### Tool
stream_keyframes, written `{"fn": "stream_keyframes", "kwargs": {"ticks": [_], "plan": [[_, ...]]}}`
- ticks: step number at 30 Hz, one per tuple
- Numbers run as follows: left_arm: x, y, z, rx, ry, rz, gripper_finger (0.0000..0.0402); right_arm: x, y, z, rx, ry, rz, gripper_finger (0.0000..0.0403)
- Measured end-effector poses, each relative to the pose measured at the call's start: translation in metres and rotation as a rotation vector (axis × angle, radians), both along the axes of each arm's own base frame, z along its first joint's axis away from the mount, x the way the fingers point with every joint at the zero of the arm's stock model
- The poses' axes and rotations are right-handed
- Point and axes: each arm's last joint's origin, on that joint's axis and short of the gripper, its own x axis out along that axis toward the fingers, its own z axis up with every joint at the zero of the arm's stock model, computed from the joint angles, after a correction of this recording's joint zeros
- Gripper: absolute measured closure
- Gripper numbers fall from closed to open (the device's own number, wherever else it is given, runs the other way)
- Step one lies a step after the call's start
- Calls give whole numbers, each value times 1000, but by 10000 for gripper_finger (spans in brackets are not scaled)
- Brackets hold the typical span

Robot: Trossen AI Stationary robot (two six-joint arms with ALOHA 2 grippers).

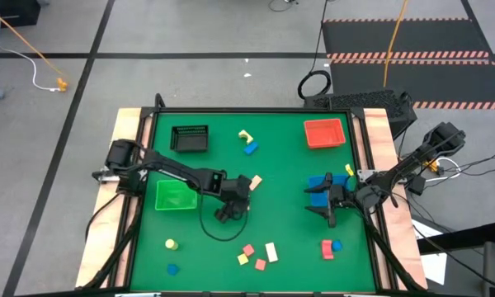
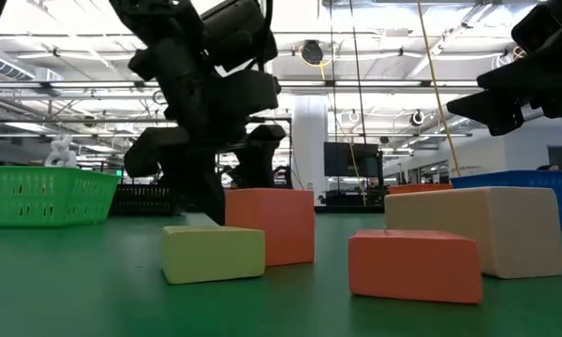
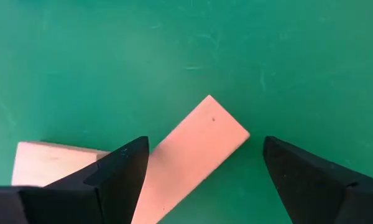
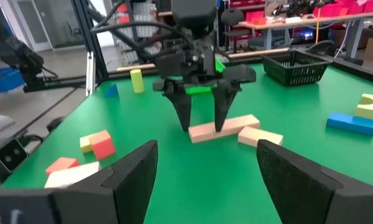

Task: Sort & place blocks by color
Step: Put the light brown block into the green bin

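Note:
A tan wooden bar [image 3: 199,149] lies flat on the green table near its middle, with a second tan block [image 3: 50,162] beside it. My left gripper [image 3: 206,142] is open and points steeply down over the bar, one finger on each side of it; the right wrist view shows the same gripper [image 4: 203,124] low over the bar [image 4: 236,124]. My right gripper [image 1: 320,202] waits open and level by the blue bin [image 1: 326,183]. Other blocks lie scattered: a blue and yellow pair [image 1: 247,142] at the far side and a red, yellow and cream cluster [image 1: 256,254] near the front. My left gripper straddles the tan bar from above, slanting down. One finger [image 3: 311,174] stands clear of the bar's end. The other finger [image 3: 121,171] overlaps the bar's long side in the picture, and I cannot tell whether it touches. The bar lies flat on the table.
A black bin [image 1: 190,139] stands far left, a red bin [image 1: 324,133] far right, and a green bin [image 1: 176,195] at the left under my left arm. A yellow cylinder [image 1: 171,244], a blue block [image 1: 172,269] and a red and blue pair [image 1: 330,247] lie near the front.

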Motion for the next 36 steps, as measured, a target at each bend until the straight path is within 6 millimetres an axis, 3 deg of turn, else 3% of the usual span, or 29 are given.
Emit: {"fn": "stream_keyframes", "kwargs": {"ticks": [24, 36], "plan": [[5, 44, -5, 4, 31, -94, 87, 0, 0, 0, 2, -1, 0, 135], [-4, 48, -9, -90, 154, 52, 195, 0, 0, 0, 2, -1, 0, 135]]}}
